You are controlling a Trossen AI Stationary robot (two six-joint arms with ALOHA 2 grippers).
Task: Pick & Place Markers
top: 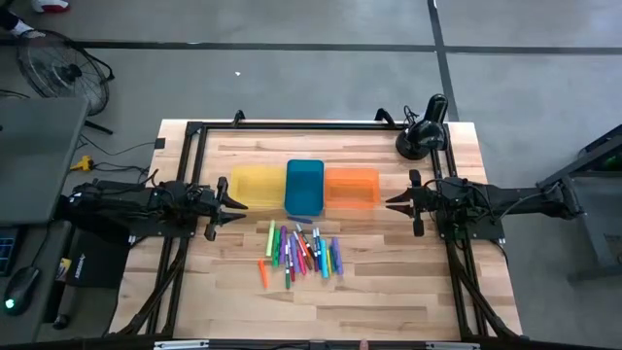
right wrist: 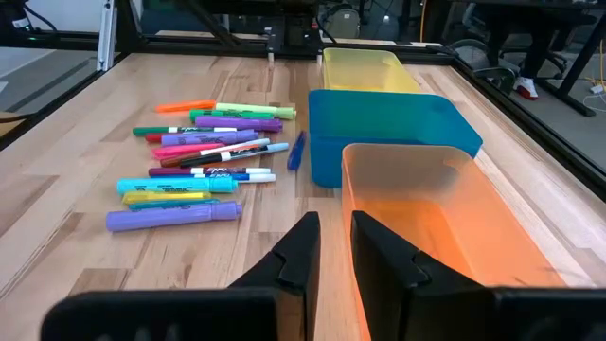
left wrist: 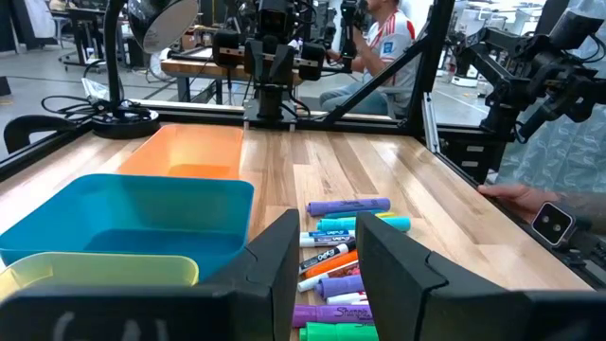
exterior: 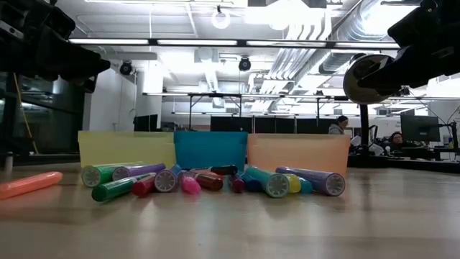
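Markers point(top: 299, 253) heaped loose on the worktop point(top: 389, 282), just in front of three trays set touching in a row, none lifted yet.

Far left: left gripper point(top: 236, 203) hovering beside the yellow tray point(top: 258, 184), fingers point(left wrist: 275, 260) parted a little, holding nothing. Yellow tray, then blue tray point(top: 304, 186), then orange tray point(top: 351, 188), all seemingly bare inside, though the floors show only in part. Below them the pile, with one orange marker point(top: 262, 272) off at its left edge, apart from the rest.

Far right: right gripper point(top: 397, 202) hovering beside the orange tray, fingers point(right wrist: 301, 251) nearly closed, a narrow gap between them, gripping nothing.

Pile well clear of both sets of fingers: nearer the front edge than either gripper, roughly midway between them.

Probably best to start with a marker at the rim of the heap, not one buried or crossed by neighbours. Widen the fingers first, line them across the barrel, come straight down, close at mid-length. Likely risk: round barrels rolling off, or a neighbour dragged along.
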